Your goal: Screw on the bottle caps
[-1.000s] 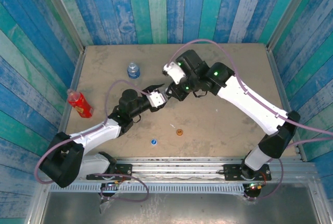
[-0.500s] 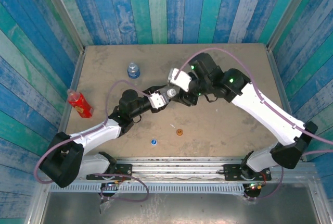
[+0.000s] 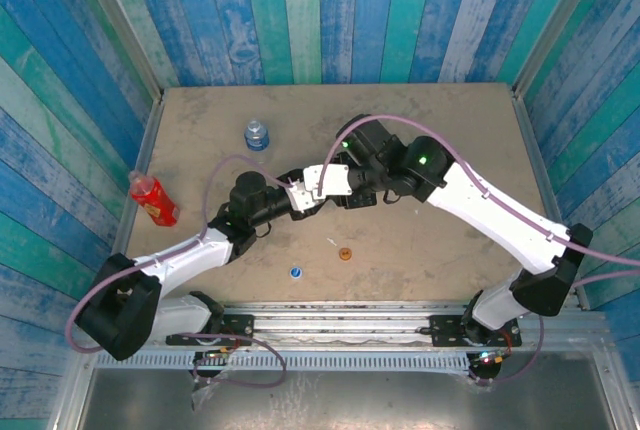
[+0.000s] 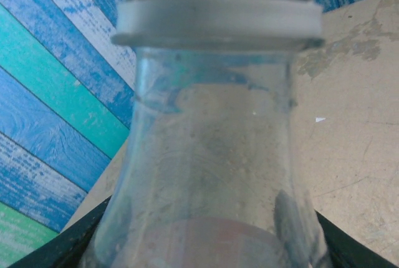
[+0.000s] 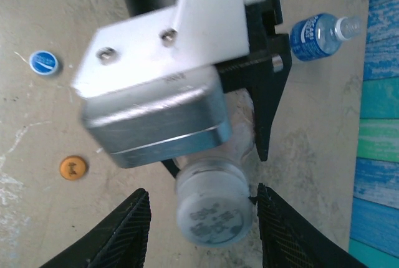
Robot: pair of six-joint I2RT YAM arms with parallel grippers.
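Right gripper (image 5: 204, 193) jaws parted, one black finger (image 5: 128, 234) on each side of the white cap (image 5: 213, 210). There is a clear gap on one side, the other side is nearly touching, and nothing is clamped. The cap sits on the neck of the clear bottle (image 4: 212, 156); how far it is screwed down can't be told.

Left gripper (image 3: 303, 195) is closed on that bottle's body, black fingers (image 5: 268, 93) on both sides. The left wrist view shows the neck and white cap ring close up, with a bit of red label low down. The bottle is held off the bench (image 3: 450, 120), over its middle, a little left of centre. Both arms meet there, left reaching in from the near left corner, right arching over from the near right corner.

Blue cap (image 3: 296, 272) lies flat near the near edge, left of centre. Orange cap (image 3: 345, 253) is just beside it to the right and a bit further in, the two apart. Thin white scrap (image 3: 331, 242) lies just beyond the orange cap, not touching.

Blue-label bottle (image 3: 256, 134) is toward the far edge, left of centre, well apart from the grippers, neck uncapped in the right wrist view. Red bottle (image 3: 152, 198) is at the left edge, about halfway along it, well apart from everything else.
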